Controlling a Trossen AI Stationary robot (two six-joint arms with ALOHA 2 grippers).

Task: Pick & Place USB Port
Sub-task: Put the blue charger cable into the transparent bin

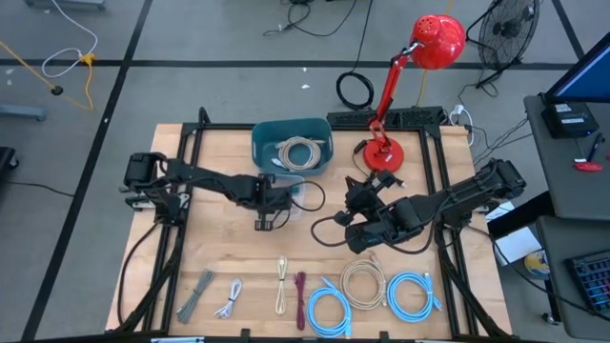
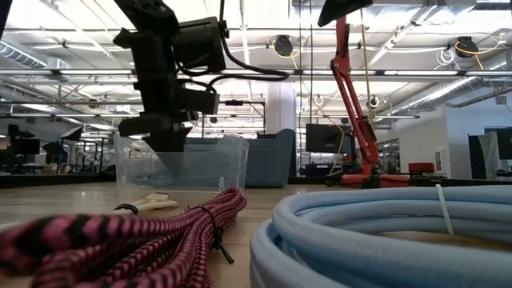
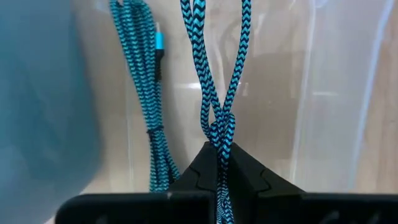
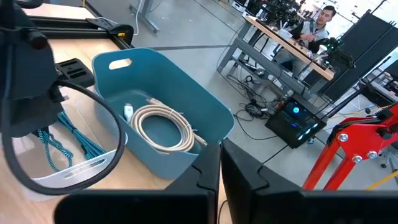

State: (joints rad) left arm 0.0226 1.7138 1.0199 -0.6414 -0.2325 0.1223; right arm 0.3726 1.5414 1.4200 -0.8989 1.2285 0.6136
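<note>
A teal-and-black braided USB cable point(image 3: 219, 93) hangs from my left gripper point(image 3: 221, 163), which is shut on it inside a clear plastic container point(image 4: 68, 171). Another braided cable point(image 3: 148, 106), with its connector, lies on the container's floor. In the high view my left gripper point(image 1: 270, 208) is at mid-table, beside the blue bin point(image 1: 292, 145) that holds a beige coiled cable point(image 1: 300, 152). My right gripper point(image 4: 221, 177) is shut on nothing and hovers to the right of the bin point(image 1: 358, 191). The low view shows my left arm point(image 2: 168, 80) reaching down into the container point(image 2: 180, 164). My left gripper pinches the braided cable between its two fingers where two strands twist together point(image 3: 219, 134). The fingers come from above, pointing steeply down. The two strands run on below the fingertips into the clear container, where the other braided cable lies on the floor.
A red desk lamp point(image 1: 391, 95) stands at the back right. Along the near edge lie grey point(image 1: 195, 295), white point(image 1: 229, 300), beige point(image 1: 281, 286) and maroon point(image 1: 301, 297) cables, two light blue coils point(image 1: 329, 310) point(image 1: 412, 293) and a beige coil point(image 1: 362, 284).
</note>
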